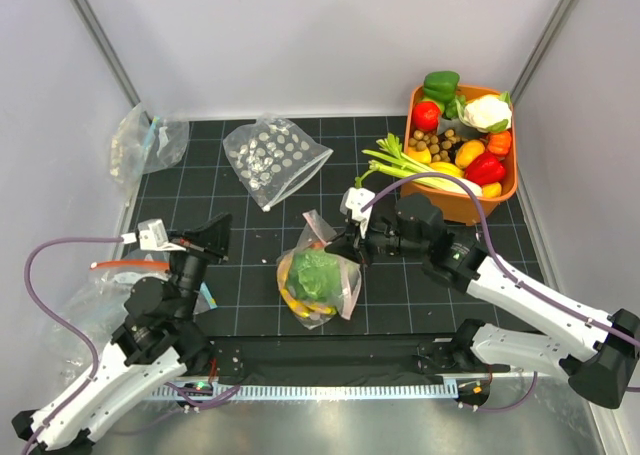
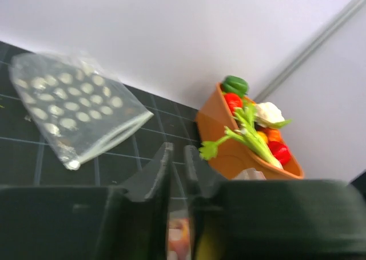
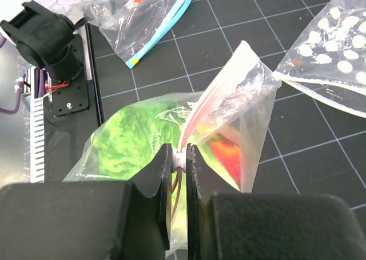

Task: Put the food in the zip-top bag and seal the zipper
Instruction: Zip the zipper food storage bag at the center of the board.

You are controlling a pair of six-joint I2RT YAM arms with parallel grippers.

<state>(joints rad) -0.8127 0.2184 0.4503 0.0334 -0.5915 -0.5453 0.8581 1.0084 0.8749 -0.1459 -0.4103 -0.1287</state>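
right end effector (image 3: 179,152) pinching zipper (image 3: 197,117), lettuce (image 3: 127,141) bagged

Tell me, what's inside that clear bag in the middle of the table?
Through the bag you can see a green lettuce, some yellow banana at its edge and a red fruit. The lettuce covers the rest, so anything beneath it is hidden.

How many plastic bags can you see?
4: a clear bag in the back-left corner, a dotted bag at back-centre, the food-filled bag pinched by the right fingers, a crumpled bag by the left arm, maybe hiding more.
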